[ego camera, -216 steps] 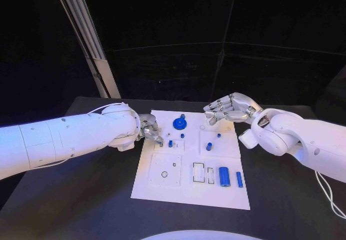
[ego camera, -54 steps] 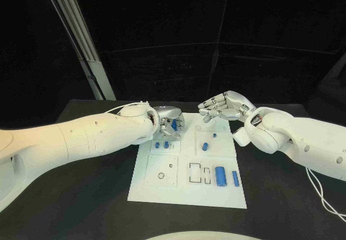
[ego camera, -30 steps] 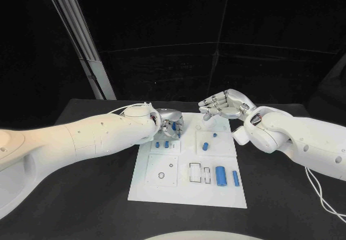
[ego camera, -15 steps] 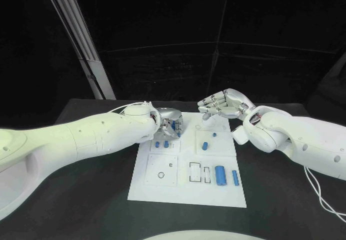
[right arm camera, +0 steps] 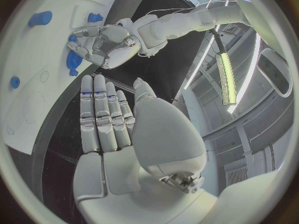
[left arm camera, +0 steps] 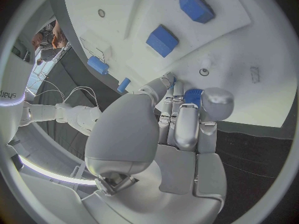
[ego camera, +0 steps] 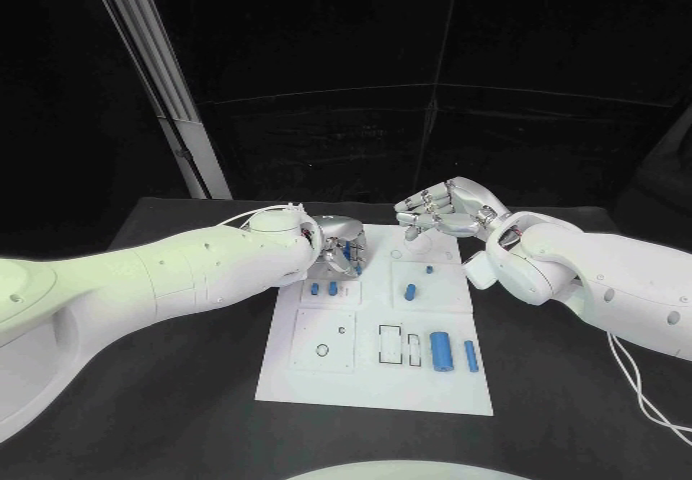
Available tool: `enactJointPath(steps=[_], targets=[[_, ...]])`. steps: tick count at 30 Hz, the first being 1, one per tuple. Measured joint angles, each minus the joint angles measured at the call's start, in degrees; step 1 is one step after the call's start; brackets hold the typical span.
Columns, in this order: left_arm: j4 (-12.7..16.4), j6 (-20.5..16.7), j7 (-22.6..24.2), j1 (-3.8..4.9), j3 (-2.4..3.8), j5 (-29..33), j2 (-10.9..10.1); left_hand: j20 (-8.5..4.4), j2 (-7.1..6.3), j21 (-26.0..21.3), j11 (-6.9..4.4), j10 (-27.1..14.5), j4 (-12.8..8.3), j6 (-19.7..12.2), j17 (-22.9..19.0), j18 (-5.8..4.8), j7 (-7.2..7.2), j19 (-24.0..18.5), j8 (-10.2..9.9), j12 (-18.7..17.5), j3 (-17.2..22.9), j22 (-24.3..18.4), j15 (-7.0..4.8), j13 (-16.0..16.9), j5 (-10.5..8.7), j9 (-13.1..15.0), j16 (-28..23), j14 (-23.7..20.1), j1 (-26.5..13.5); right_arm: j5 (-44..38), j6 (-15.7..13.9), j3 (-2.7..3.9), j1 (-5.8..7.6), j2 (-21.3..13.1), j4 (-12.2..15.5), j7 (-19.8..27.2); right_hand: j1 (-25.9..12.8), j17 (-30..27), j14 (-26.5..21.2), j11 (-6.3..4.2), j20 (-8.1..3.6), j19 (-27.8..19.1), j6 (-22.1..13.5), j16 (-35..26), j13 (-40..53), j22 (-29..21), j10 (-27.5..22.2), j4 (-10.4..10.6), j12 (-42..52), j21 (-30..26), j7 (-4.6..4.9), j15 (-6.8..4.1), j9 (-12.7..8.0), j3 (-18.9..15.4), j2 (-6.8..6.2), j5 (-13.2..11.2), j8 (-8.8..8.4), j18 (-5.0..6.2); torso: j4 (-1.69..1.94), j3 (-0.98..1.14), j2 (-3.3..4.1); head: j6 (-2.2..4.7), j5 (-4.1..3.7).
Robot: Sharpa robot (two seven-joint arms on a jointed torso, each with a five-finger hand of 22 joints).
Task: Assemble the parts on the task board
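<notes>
The white task board (ego camera: 378, 385) lies in the middle of the black table. My left hand (ego camera: 338, 250) reaches over the board's far left corner and grips a small blue peg between its fingertips; a little blue shows under the fingers (ego camera: 351, 256). My right hand (ego camera: 447, 211) hovers above the board's far right edge, fingers apart and holding nothing; its fingers (right arm camera: 102, 115) lie straight. Two short blue pegs (ego camera: 323, 289) stand just near of the left hand. A blue peg (ego camera: 411, 293) stands in the right half.
A thick blue cylinder (ego camera: 441, 351) and a thin blue one (ego camera: 470, 355) lie at the board's near right, beside two rectangular slots (ego camera: 392, 343). A small hole (ego camera: 322, 350) sits in the near left panel. A pale post (ego camera: 166, 105) rises behind the table's far left.
Since the oldest frame my left hand has moved from the two short pegs to the small blue peg and closed on it. Over the last second nothing has visibly moved.
</notes>
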Motion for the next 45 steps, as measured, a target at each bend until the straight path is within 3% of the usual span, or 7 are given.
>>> enactJointPath(steps=[6, 13, 19, 24, 29, 34, 45], targets=[[1.16, -1.63, 0.14, -0.18, -0.1, 0.18, -1.48, 0.0, -0.07, 0.27, 0.02, -0.02, -0.75, 0.16, -0.17, 0.0, 0.0, 0.0, -0.26, -0.42, 1.07, 0.37, 0.0, -0.03, 0.0, 0.01, 0.0, 0.0, -0.07, 0.0, 0.0, 0.0, 0.0, -0.06, -0.01, 0.04, 0.0, 0.0, 0.0, 0.0, 0.0, 0.0, 0.0, 0.0, 0.0, 0.0, 0.0, 0.0, 0.0, 0.0, 0.0, 0.0, 0.0, 0.0, 0.0, 0.0, 0.0, 0.0, 0.0, 0.01, -0.01, 0.15, -0.29], [4.49, -3.59, 0.1, 0.09, -0.02, 1.14, -5.03, 0.0, -0.07, 0.5, 0.22, 0.58, -1.23, 0.37, -0.28, 0.01, 0.22, 0.0, -0.71, -0.94, 2.01, 0.69, 0.0, -0.04, 0.34, 0.02, 0.0, 0.0, -0.07, 0.0, -0.02, 0.0, 0.0, -0.25, -0.02, 0.06, 0.01, -0.04, 0.0, 0.0, 0.0, 0.0, 0.0, 0.0, 0.0, 0.01, 0.0, 0.0, 0.0, 0.0, 0.0, 0.0, 0.0, 0.0, -0.01, 0.0, 0.0, 0.0, 0.0, 0.01, -0.06, 0.23, -0.57], [7.5, -4.87, 0.01, 0.74, 1.3, 2.3, -8.28, 0.0, -0.36, 0.78, 0.01, 0.79, -1.39, 0.59, -0.44, 0.01, 0.04, 0.0, -0.72, -1.3, 2.17, 1.21, 0.0, -0.04, 0.34, 0.01, 0.0, 0.0, -0.36, 0.01, -0.03, 0.0, -0.01, -0.34, -0.12, 0.09, 0.02, -0.04, 0.0, 0.0, 0.0, 0.0, 0.0, 0.0, 0.0, 0.01, 0.0, 0.0, 0.0, -0.22, 0.0, 0.0, 0.0, 0.0, -0.02, 0.0, 0.0, 0.0, 0.1, 0.0, -0.1, 0.41, -0.6], [9.33, -5.09, -0.24, 0.81, 2.19, 3.35, -10.52, 0.0, -0.36, 1.0, 0.06, 0.84, -1.44, 0.59, -0.52, 0.01, 0.04, 0.0, -0.72, -1.3, 2.22, 1.37, 0.0, -0.05, 0.34, 0.01, 0.0, 0.0, -0.36, 0.01, -0.02, 0.0, -0.03, -0.22, -0.26, 0.11, 0.02, -0.04, 0.0, 0.0, 0.0, 0.0, 0.0, 0.0, 0.0, 0.01, 0.0, 0.0, 0.0, -0.22, 0.0, 0.0, 0.0, 0.0, -0.02, 0.0, 0.0, 0.0, 0.14, -0.04, -0.1, 0.58, -0.32], [10.29, -4.51, -0.85, 1.13, 2.52, 4.5, -12.55, 0.0, -0.6, 1.33, 0.02, 1.21, -1.55, 0.59, -0.71, 0.01, 0.04, 0.0, -0.93, -1.54, 2.33, 1.72, 0.01, -0.05, 0.34, 0.01, 0.0, 0.0, -0.59, 0.01, -0.02, -0.01, -0.03, -0.08, -0.38, 0.13, 0.02, -0.04, 0.0, 0.0, 0.0, 0.0, 0.0, 0.0, 0.0, 0.01, 0.0, 0.0, 0.0, -0.22, 0.0, 0.0, 0.0, 0.0, -0.02, 0.0, 0.0, 0.0, 0.13, -0.04, -0.08, 0.63, -0.01], [10.22, -2.97, -1.74, 1.25, 2.56, 5.31, -12.99, 0.0, -0.6, 1.33, 0.02, 1.21, -1.4, 0.59, -0.81, 0.01, 0.04, 0.0, -0.93, -1.53, 2.48, 1.84, 0.01, -0.05, 0.34, 0.01, 0.0, 0.0, -0.59, 0.01, -0.01, -0.01, -0.04, 0.08, -0.48, 0.13, 0.02, -0.03, 0.0, 0.0, 0.0, 0.0, 0.0, 0.0, 0.0, 0.01, 0.0, 0.0, 0.0, -0.22, 0.0, 0.0, 0.0, 0.0, -0.02, 0.0, 0.0, 0.0, 0.1, -0.02, -0.04, 0.64, 0.09], [8.5, -0.22, -2.72, 1.17, 2.43, 6.09, -11.45, 0.0, -0.67, 1.33, 0.02, 1.2, -1.39, 0.8, -0.94, 0.01, -0.17, 0.0, -0.94, -1.77, 2.49, 1.84, 0.01, -0.05, 0.34, 0.0, 0.0, 0.0, -1.01, 0.01, 0.0, -0.01, -0.05, 0.22, -0.53, 0.15, 0.02, -0.03, 0.0, 0.0, 0.0, 0.0, 0.0, 0.0, 0.0, 0.02, 0.0, 0.0, 0.0, -0.22, 0.0, 0.0, 0.0, 0.0, -0.02, 0.0, 0.0, 0.0, -0.13, 0.07, 0.04, 0.45, 0.25]])
